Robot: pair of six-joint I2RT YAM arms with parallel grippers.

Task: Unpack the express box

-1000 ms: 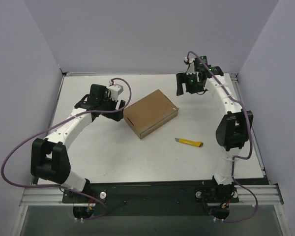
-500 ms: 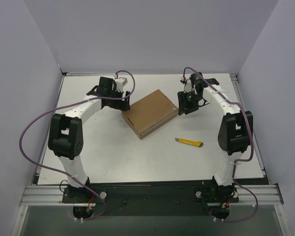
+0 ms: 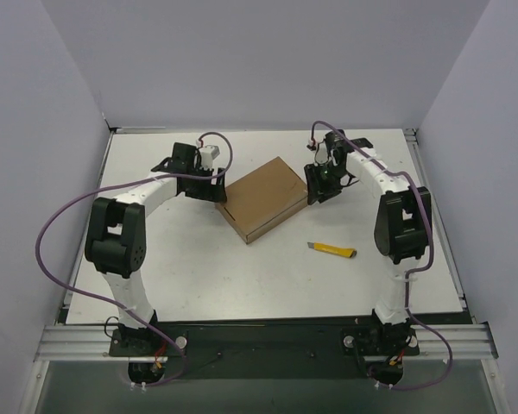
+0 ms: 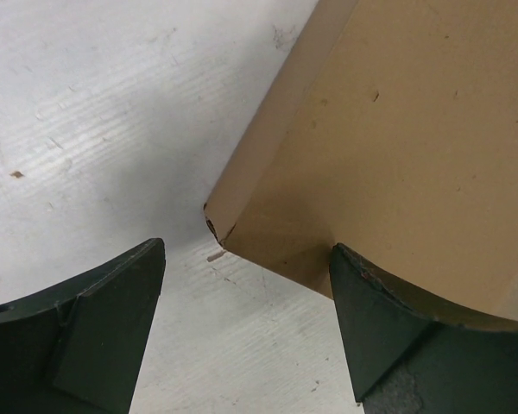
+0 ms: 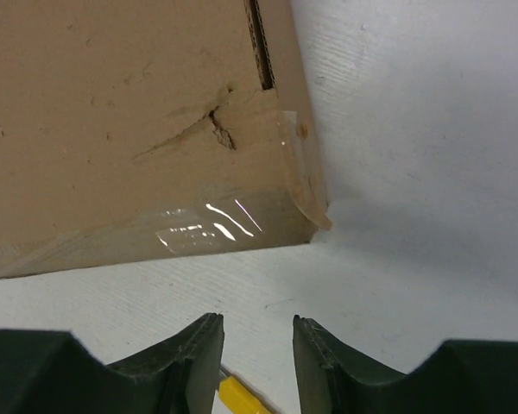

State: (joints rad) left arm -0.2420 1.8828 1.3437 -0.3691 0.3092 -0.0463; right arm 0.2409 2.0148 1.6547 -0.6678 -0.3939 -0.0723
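The express box (image 3: 265, 197) is a flat brown cardboard mailer, closed, lying at an angle in the middle of the white table. My left gripper (image 3: 216, 191) is open at the box's left corner; the left wrist view shows that corner (image 4: 220, 226) between the spread fingers, the right finger (image 4: 388, 328) over the box edge. My right gripper (image 3: 316, 191) is partly shut and empty at the box's right corner. The right wrist view shows the box's taped end (image 5: 207, 220) just ahead of its fingers (image 5: 194, 354).
A small yellow utility knife (image 3: 332, 250) lies on the table (image 3: 198, 267) right of centre, near the front; its yellow tip (image 5: 242, 398) shows under the right fingers. Grey walls stand close on three sides.
Both arms have swung in toward the box. The left gripper has moved to the box's left corner, the right gripper has come down from the back to its right corner.
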